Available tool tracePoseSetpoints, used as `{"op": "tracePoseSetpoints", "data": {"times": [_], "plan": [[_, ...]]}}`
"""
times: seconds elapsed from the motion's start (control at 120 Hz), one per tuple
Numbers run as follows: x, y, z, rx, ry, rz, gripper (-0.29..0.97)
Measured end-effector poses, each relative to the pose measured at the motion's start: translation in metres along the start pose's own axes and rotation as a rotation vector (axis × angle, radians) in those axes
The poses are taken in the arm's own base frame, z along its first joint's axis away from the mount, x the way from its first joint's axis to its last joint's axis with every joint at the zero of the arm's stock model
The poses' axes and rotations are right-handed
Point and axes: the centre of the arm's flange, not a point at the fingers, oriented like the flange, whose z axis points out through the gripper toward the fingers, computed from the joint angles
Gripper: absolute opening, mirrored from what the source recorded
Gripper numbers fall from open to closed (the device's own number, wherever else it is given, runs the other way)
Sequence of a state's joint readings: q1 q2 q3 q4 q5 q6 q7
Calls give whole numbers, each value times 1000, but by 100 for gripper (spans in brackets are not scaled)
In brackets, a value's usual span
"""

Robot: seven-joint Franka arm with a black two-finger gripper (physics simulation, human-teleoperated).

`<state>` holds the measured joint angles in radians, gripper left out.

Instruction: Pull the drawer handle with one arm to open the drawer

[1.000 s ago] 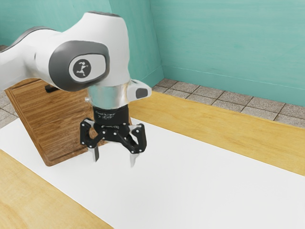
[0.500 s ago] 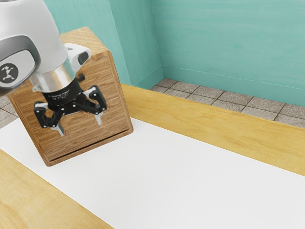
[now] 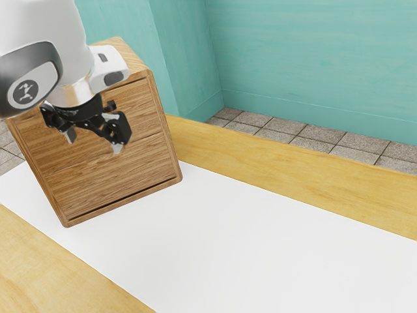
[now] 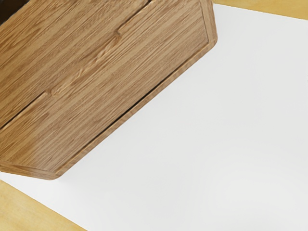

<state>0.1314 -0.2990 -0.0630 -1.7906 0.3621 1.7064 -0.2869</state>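
A wooden drawer cabinet stands at the exterior view's left on the white table top, its front facing the table. Seams divide that front into drawer panels. My black gripper hangs open right in front of the upper panel, fingers spread. The hand covers the spot where the dark handle sat, so I cannot tell whether the fingers reach around it. The wrist view looks down the cabinet's front, showing the lower panel seams and the bottom edge.
The white table surface stretches from the cabinet toward the exterior view's right, bordered by a light wooden rim. Beyond it are the tiled floor and teal walls.
My hand has swung from over the white surface to the cabinet, then risen from the middle of its front to the upper panel. The fingers stay open.
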Motion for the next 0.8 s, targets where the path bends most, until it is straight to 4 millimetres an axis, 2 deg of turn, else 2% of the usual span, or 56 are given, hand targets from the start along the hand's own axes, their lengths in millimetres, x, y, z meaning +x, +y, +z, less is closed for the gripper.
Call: {"op": "tracePoseSetpoints", "data": {"times": [0.133,0.233,0.442,0.525,0.675,0.8], "plan": [[14,-20,17,14,-1,106,68],[43,-34,29,17,7,179,68],[65,-30,44,14,20,380,68],[78,-35,48,17,33,436,68],[86,-55,62,30,35,504,68],[86,-52,61,35,48,578,68]]}}
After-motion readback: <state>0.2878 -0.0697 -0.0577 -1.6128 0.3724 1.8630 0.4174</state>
